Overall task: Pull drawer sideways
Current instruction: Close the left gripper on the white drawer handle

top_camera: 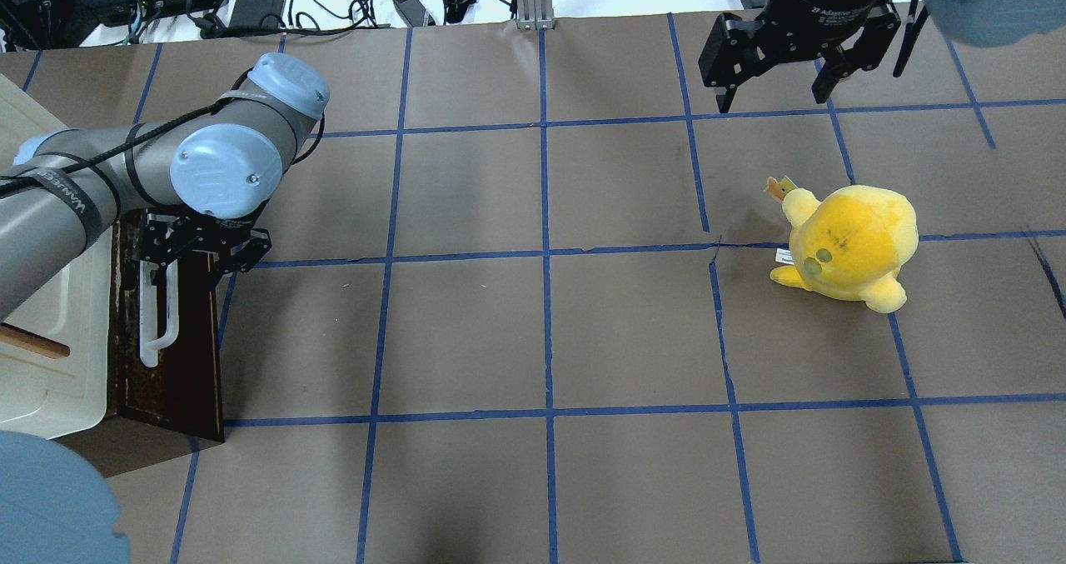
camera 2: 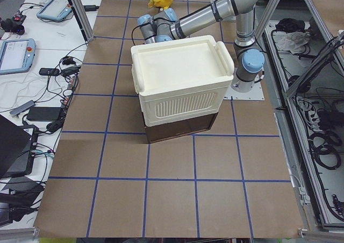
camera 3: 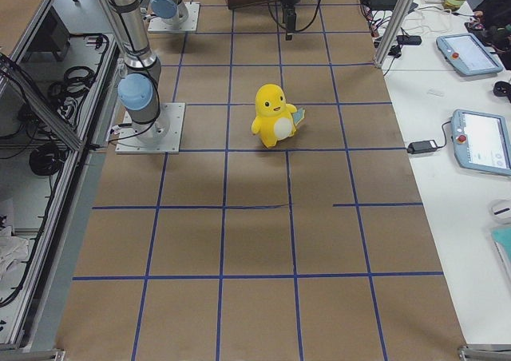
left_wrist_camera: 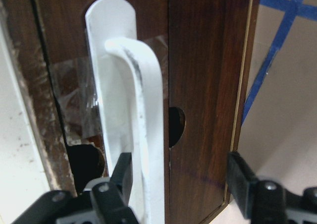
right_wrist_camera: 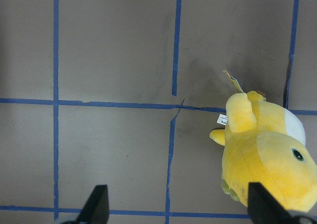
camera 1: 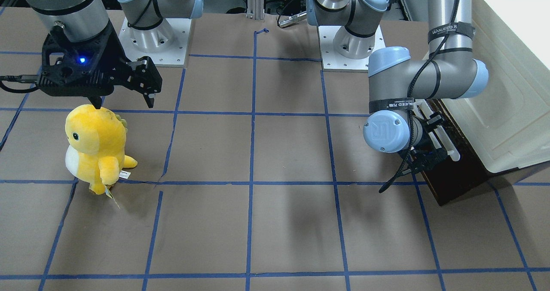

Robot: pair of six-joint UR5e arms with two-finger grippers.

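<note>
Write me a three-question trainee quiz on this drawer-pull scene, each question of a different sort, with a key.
1. True or false: the left gripper has its jaws open, with the white bar handle of the drawer passing between them.
2. Which object stands on the table near the right gripper? A) a yellow plush toy B) a red cup C) a green bottle
3. Fill the gap: the right gripper holds nothing, and its jaws are ____.
Key: 1 true; 2 A; 3 open.
</note>
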